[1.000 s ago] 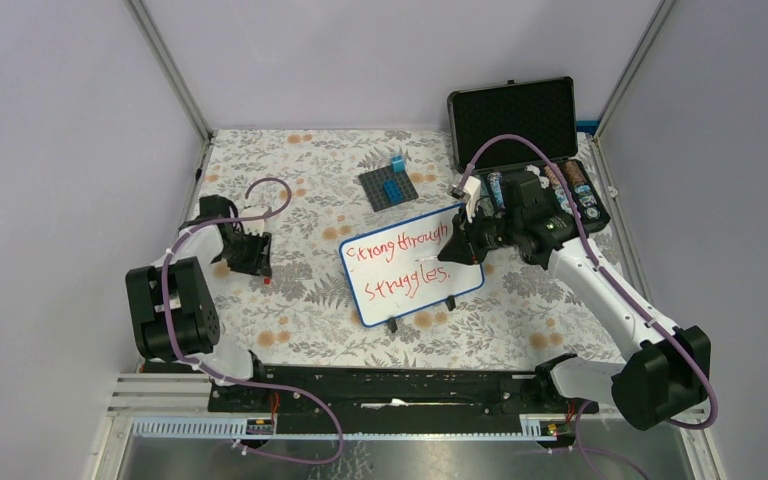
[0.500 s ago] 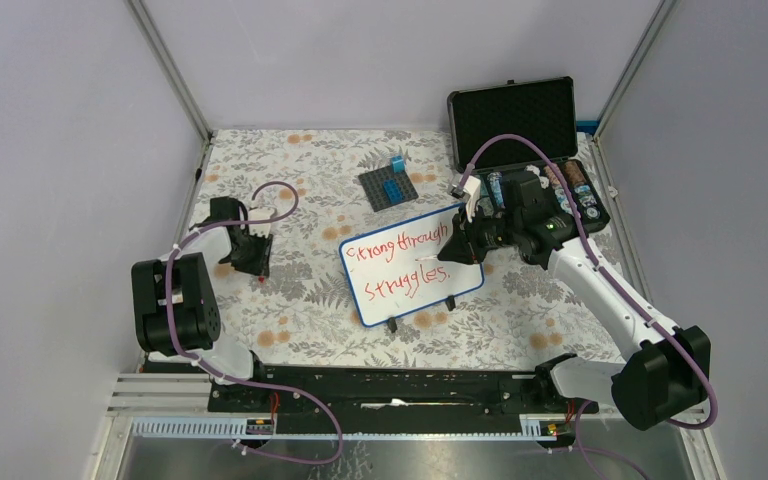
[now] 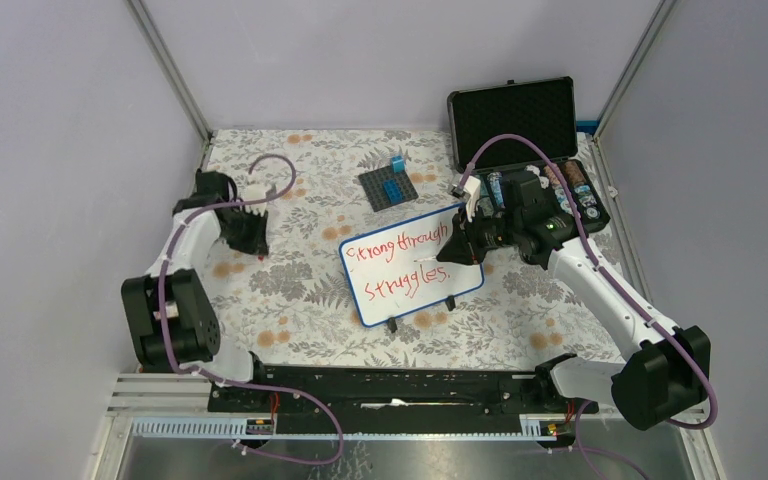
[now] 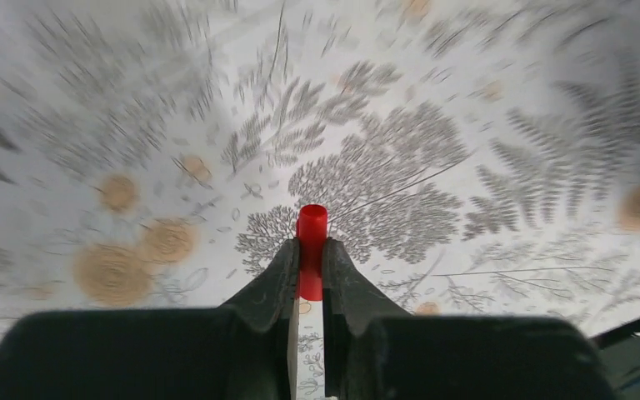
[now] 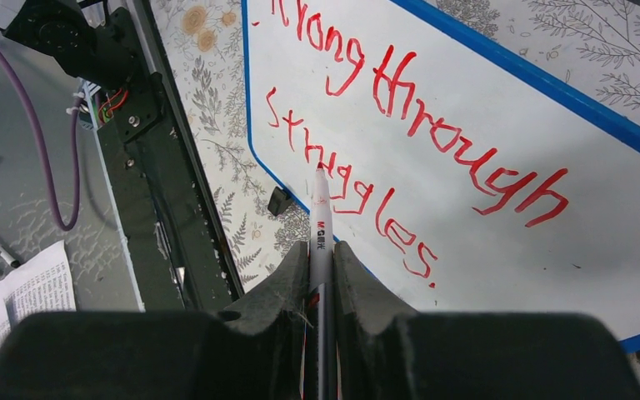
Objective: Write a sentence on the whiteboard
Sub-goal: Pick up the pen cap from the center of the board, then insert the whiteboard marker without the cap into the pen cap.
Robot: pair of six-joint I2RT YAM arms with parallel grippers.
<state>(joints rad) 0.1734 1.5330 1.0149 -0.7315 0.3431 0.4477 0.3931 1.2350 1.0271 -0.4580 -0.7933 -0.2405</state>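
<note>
Whiteboard (image 3: 410,265) sits mid-table on the floral cloth (image 3: 300,295), red writing across it. Your right gripper (image 5: 321,248) pinches the marker (image 5: 320,208), tip over the lower line; your left gripper (image 4: 310,247), well apart to the left, clamps a red cap (image 4: 312,222).

On my feed the left arm (image 3: 185,238) reaches forward on its own side, wrist tipped down, left end effector (image 4: 311,250) pinched tight on a small red cap (image 4: 312,227). The right arm (image 3: 600,285) stretches in toward the middle, elbow bent, right end effector (image 5: 321,254) clamped on a marker (image 5: 320,221), tip angled downward.
</note>
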